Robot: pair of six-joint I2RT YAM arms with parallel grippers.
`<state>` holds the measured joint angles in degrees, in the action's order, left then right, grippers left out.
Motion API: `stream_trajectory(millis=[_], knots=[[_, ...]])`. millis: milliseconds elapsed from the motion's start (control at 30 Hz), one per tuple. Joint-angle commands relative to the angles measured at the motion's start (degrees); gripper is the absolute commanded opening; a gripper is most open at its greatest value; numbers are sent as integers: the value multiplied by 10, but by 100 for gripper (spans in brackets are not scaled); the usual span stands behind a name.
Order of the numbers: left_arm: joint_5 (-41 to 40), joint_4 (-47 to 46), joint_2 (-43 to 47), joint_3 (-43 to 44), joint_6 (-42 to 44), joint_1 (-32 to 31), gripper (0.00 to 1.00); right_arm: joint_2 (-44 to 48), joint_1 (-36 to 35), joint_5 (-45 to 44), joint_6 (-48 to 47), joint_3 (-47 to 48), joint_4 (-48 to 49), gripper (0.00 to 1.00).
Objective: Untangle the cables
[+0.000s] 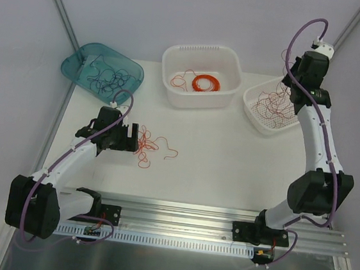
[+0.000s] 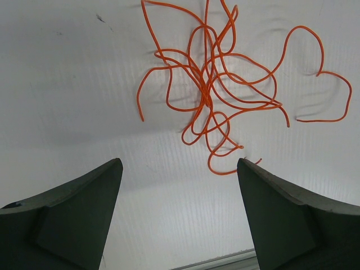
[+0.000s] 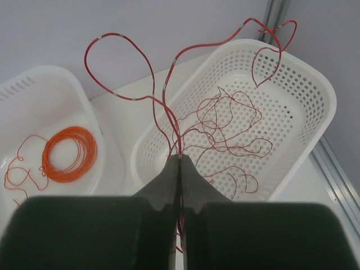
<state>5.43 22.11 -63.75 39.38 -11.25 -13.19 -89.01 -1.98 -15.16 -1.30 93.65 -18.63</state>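
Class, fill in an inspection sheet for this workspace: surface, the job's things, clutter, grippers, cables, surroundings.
Surface: white table, faint scuffs near the orange tangle.
Job's things: orange wires tangled on the table; dark red wires in the perforated basket; black wires in the teal tray.
Clutter: wound orange coil and a loose orange strand in the white tub.
Grippers: left gripper open, beside the orange wires; right gripper shut on the dark red wires.
Cables: purple cables run along both arms.
Surroundings: grey walls; metal rail at the near edge.
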Motion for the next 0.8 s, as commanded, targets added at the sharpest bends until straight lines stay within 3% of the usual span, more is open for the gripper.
stream_trajectory(millis=[0, 267, 400, 667, 700, 767], knots=[[-7, -8, -7, 5, 11, -4, 84, -25, 19, 18, 39, 0, 78, 1], [-7, -11, -17, 4, 14, -4, 84, -147, 72, 49, 167, -24, 128, 1], [-4, -14, -22, 3, 14, -4, 84, -216, 94, 121, 240, -30, 135, 1], [-5, -15, -22, 2, 14, -4, 84, -310, 107, 198, 281, -29, 113, 1], [-7, -15, -21, 3, 15, -4, 84, -312, 109, 201, 282, -27, 109, 2], [-7, -15, -21, 2, 15, -3, 84, -313, 112, 197, 284, -25, 93, 17]])
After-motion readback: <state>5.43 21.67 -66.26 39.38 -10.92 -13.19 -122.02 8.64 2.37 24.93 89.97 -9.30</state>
